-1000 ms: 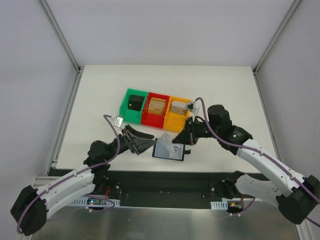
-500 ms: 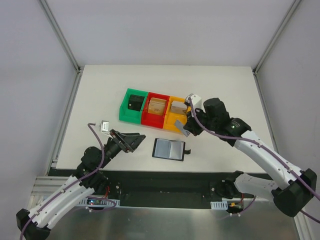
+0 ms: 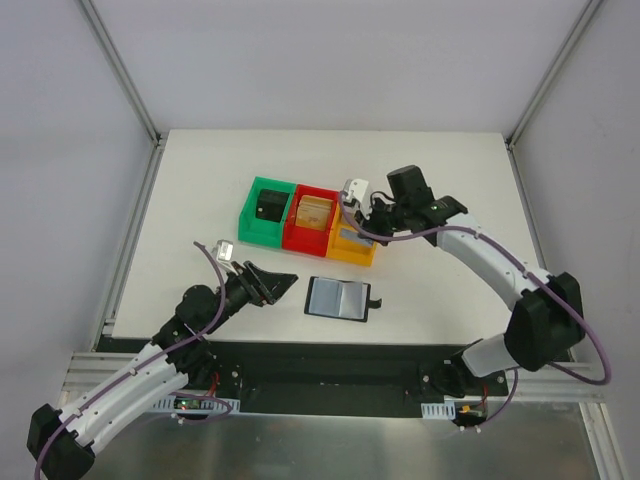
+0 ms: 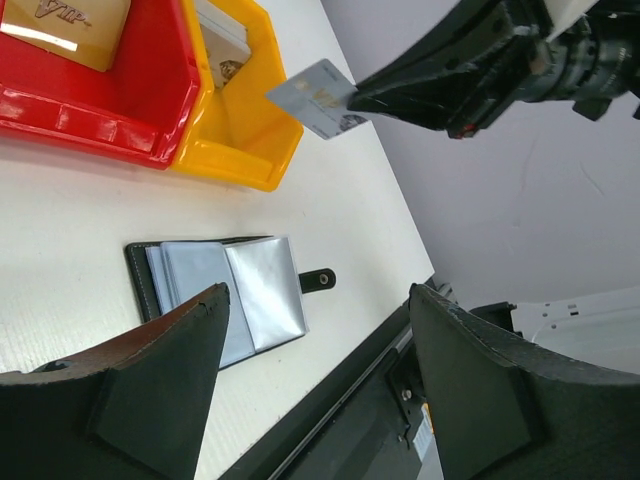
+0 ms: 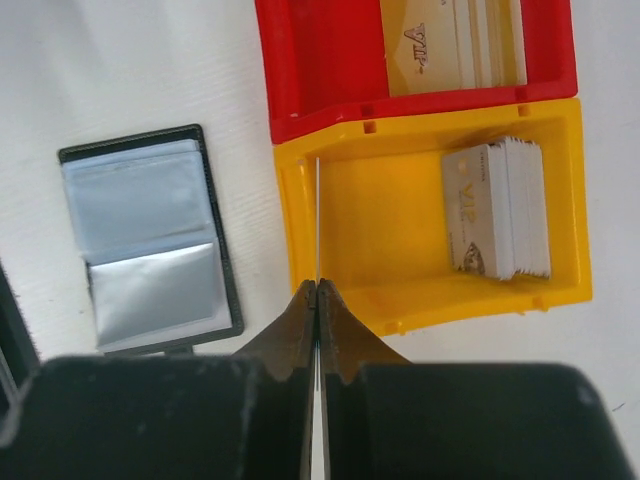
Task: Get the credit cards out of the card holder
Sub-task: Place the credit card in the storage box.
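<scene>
The black card holder (image 3: 340, 298) lies open on the white table, its clear sleeves facing up; it also shows in the left wrist view (image 4: 215, 295) and the right wrist view (image 5: 150, 245). My right gripper (image 3: 358, 220) is shut on a silver credit card (image 4: 315, 98), seen edge-on in its own view (image 5: 317, 220), and holds it above the near wall of the yellow bin (image 3: 352, 248). My left gripper (image 3: 285, 281) is open and empty, hovering left of the holder without touching it.
Three joined bins stand behind the holder: green (image 3: 262, 226) with a black item, red (image 3: 306, 238) with gold cards, yellow with a stack of silver cards (image 5: 497, 210). The table's front edge runs just below the holder.
My right gripper has carried the silver card away from the holder and lowered it over the yellow bin. My left gripper has stayed open and shifted slightly to the left.
</scene>
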